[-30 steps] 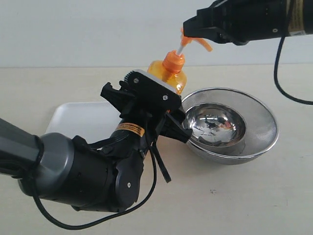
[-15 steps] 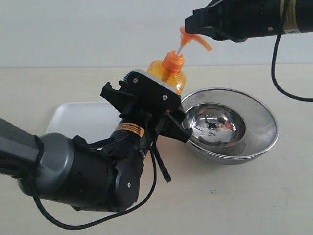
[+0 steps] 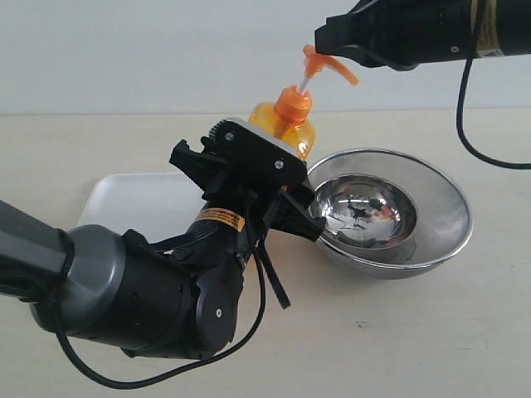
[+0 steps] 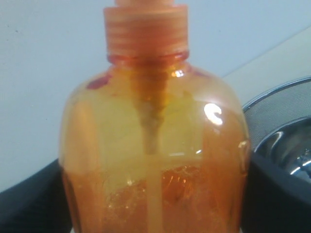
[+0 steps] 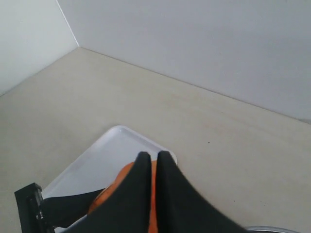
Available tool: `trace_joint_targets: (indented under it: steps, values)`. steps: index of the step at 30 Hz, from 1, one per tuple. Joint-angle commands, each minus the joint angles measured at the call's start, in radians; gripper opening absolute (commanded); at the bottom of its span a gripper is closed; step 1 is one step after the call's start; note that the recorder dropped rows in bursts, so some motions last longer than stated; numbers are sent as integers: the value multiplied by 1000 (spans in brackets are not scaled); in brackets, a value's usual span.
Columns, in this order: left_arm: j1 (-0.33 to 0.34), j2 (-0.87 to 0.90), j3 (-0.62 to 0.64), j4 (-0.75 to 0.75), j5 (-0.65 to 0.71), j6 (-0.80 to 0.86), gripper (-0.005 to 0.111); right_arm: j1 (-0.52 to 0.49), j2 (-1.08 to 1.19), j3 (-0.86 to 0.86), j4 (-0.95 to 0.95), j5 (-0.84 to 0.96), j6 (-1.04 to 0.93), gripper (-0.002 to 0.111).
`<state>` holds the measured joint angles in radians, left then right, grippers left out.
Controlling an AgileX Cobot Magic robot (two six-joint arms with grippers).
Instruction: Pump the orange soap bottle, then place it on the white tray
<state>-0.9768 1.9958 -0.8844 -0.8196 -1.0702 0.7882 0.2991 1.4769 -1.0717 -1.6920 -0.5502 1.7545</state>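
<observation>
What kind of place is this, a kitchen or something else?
Probably a robot test bench, not a real kitchen: two robot arms over a plain beige table against a blank white wall, with an orange soap bottle, a steel bowl and a white tray.

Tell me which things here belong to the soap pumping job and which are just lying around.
In the job: orange soap bottle, held by the left gripper; right gripper, shut, at the pump head; white tray.
Lying about: steel bowls, nested, beside the bottle.
</observation>
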Motion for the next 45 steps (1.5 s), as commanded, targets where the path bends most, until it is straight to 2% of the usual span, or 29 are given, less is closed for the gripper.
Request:
trace_joint_targets:
  steps: [1, 7, 45]
  values:
    - [1, -24, -13, 27, -56, 6, 5, 0, 24, 3, -26, -41, -7, 0]
    - [1, -24, -13, 27, -58, 6, 5, 0, 24, 3, -52, -50, 44, 0]
    - [1, -24, -13, 32, -65, 6, 5, 2, 105, 43, -52, -123, 21, 0]
